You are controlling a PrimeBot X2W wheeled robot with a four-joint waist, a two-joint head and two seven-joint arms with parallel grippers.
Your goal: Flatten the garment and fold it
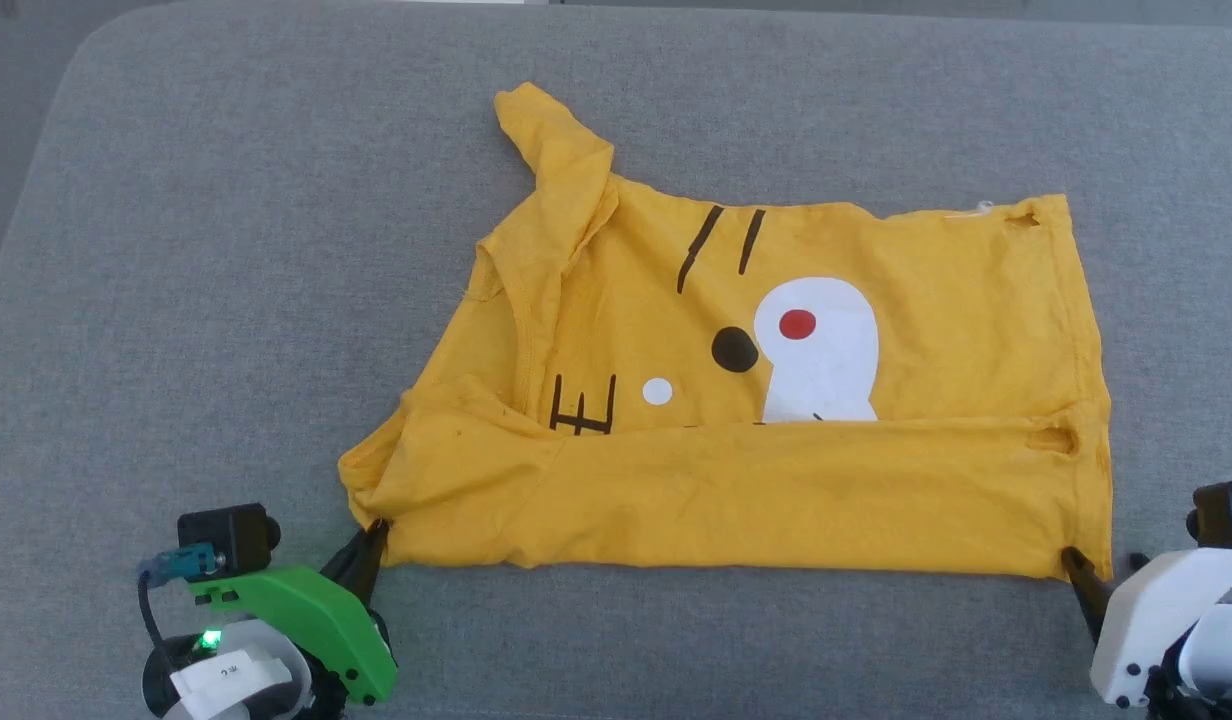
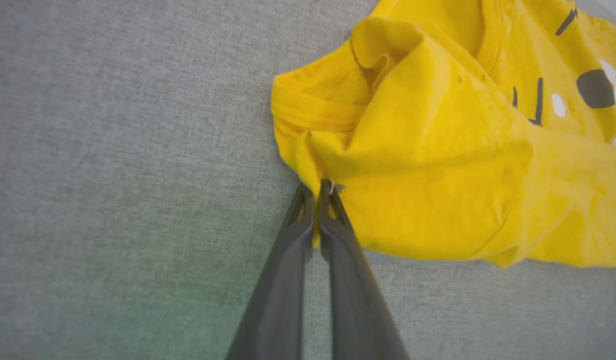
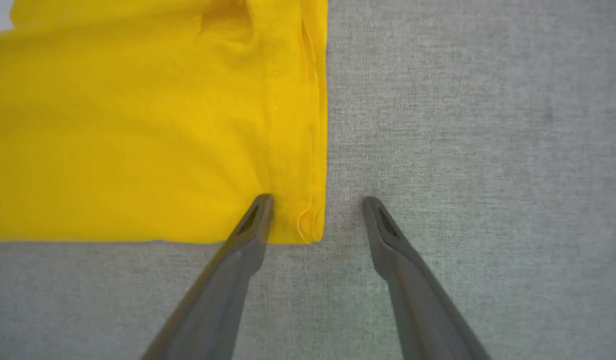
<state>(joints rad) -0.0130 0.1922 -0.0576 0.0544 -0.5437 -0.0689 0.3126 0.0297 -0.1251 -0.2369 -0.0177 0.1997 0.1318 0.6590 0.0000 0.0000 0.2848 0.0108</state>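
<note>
- The garment (image 1: 736, 420), a bright yellow short-sleeved T-shirt, lies sideways in the middle of a grey surface (image 1: 226, 300). Its neck end is toward the robot's left and its hem toward the right.
- The print faces up: a white muzzle shape with a red dot, a black dot, a small white dot and thin black stripes.
- A long band along the near edge is folded up over the front. It shows plain yellow and covers the lower part of the print.
- This looks like the first lengthwise fold laid down. The far side, the sleeves and the crosswise folds appear not yet done.
- The far sleeve pokes up and away at the upper left, creased. The near shoulder is bunched into soft ridges, while the hem end lies flatter and squarer.
- The cloth is thin, matte knit with stitched hems and fine wrinkles. The surface under it is a woven, felt-like grey with rounded corners.
- The left gripper (image 2: 315, 190) is at the near left corner, its two dark tapered fingers pressed together on a pinch of the shoulder fabric.
- The right gripper (image 3: 318, 202) is at the near right corner with its fingers spread wide. One tip sits over the hem corner and the other over bare grey, and it grips nothing.
</note>
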